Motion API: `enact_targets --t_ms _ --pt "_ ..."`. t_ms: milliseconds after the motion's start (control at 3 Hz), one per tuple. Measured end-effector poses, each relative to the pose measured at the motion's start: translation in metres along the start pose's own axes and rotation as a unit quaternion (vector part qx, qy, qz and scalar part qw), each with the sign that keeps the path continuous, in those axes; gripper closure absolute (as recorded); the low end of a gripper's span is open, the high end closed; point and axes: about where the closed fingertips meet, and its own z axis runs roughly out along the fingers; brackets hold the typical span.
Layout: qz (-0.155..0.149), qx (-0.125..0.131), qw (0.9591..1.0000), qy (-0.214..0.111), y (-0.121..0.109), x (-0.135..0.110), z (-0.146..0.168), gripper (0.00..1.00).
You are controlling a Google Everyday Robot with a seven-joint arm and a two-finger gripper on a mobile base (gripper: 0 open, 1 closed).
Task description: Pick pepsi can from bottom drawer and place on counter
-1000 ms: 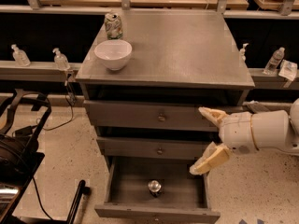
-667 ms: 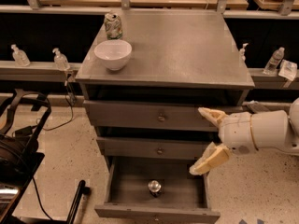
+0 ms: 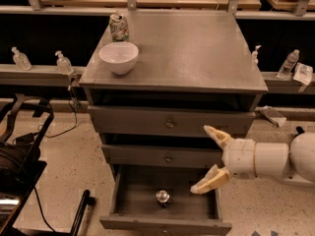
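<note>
The bottom drawer [image 3: 129,191] is pulled open at the foot of the grey cabinet. Inside it stands the pepsi can [image 3: 162,197], seen from above as a shiny silver top with a dark body. My gripper [image 3: 210,159] reaches in from the right, its two cream fingers spread wide, empty. It hangs in front of the middle drawer, above the open drawer's right side, up and to the right of the can and apart from it. The counter [image 3: 197,48] is the cabinet's wide grey top.
A white bowl [image 3: 118,57] and a pale green-white dented can [image 3: 118,27] stand at the counter's left. The two upper drawers [image 3: 167,123] are closed. Small bottles [image 3: 63,62] line ledges on both sides. A black cart frame [image 3: 19,146] stands on the floor at left.
</note>
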Motion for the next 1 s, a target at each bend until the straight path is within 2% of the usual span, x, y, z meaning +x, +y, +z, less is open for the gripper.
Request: enact_targets --t_ms 333,667,1000 --pt "-0.015 0.003 0.9996 -0.025 0.018 0.050 0.053 0.00" --pt "-0.009 -0.021 0.9997 -0.007 0.025 0.079 0.092 0.00" --pt "-0.010 -0.019 0.9997 -0.009 0.025 0.078 0.091 0.00"
